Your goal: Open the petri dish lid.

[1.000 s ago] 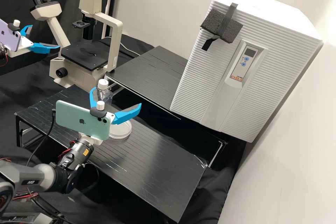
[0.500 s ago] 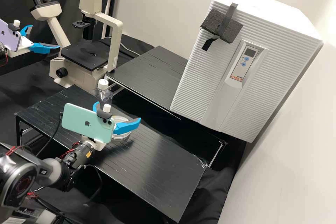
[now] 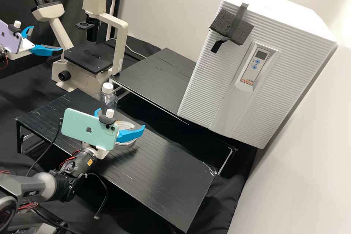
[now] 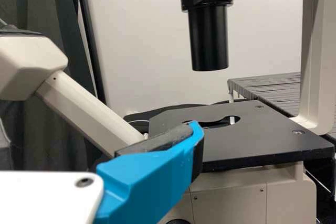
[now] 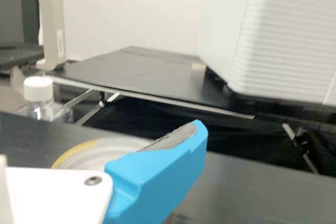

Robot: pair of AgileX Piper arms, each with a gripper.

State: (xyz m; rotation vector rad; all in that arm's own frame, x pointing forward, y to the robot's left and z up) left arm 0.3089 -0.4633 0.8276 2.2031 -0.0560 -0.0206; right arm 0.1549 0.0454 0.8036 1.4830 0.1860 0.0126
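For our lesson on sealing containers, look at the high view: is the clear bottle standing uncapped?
No: a white cap sits on top of the bottle.

Grey pads (image 5: 176, 137) line the right gripper's (image 3: 120, 119) blue fingers (image 3: 130, 134), with a mint-green phone (image 3: 87, 130) beside them, a partly yellow-edged pale dish (image 5: 107, 153) near, a white cap (image 5: 38, 88) beyond and a white, ribbed cabinet (image 3: 208, 80) well apart.

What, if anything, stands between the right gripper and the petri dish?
Nothing visible stands between the right gripper and the petri dish; the white-capped clear bottle is beyond the dish, off to one side.
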